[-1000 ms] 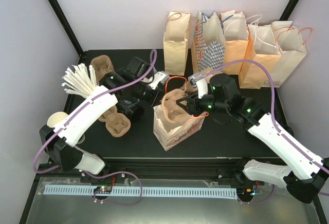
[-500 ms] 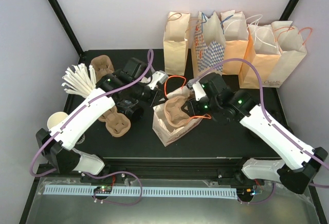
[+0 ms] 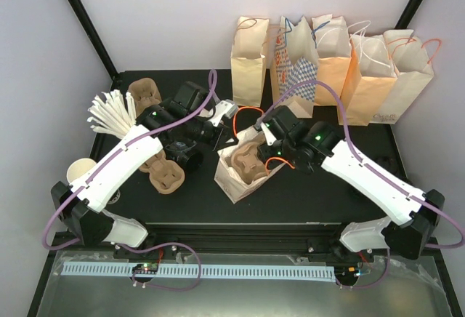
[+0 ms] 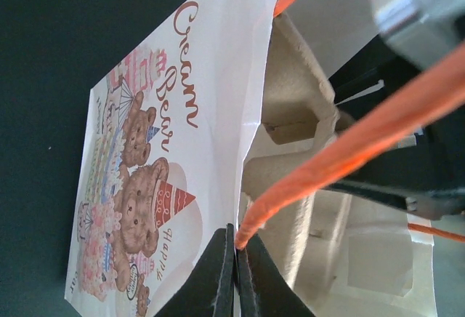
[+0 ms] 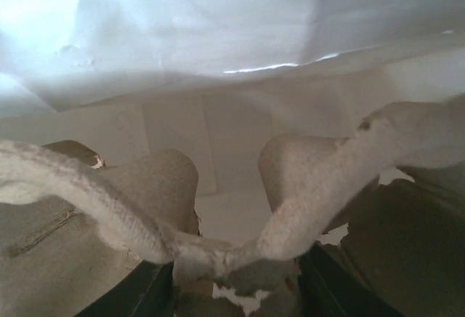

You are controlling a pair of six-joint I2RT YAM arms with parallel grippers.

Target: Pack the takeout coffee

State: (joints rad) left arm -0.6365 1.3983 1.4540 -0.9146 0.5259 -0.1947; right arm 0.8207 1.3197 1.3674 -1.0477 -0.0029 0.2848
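A: Two arms, both on one bag. Far left, well apart from it: a cream cup (image 3: 81, 170), a bundle of white sticks (image 3: 110, 113), and some loose carriers (image 3: 163, 175).

B: Coffee?

A: The takeout coffee (image 3: 190, 158) is on the table just right of those carriers, tucked beside the left forearm. Only its black lid shows from above, can't make out the cup's side. Not in the bag.

B: Left gripper?

A: The left gripper (image 4: 236, 259) is pinched tight on the orange handle (image 4: 305, 179) of the bear-print bag (image 4: 145, 150). Bag leans, mouth gaping.

B: Right?

A: The right gripper (image 5: 232, 291) is inside the bag's mouth, fingers clamped on the rim of the bagged carrier (image 3: 251, 158), which is mostly within the bag.

B: Behind?

A: A row of paper bags (image 3: 334, 62) stands upright along the back, right side.
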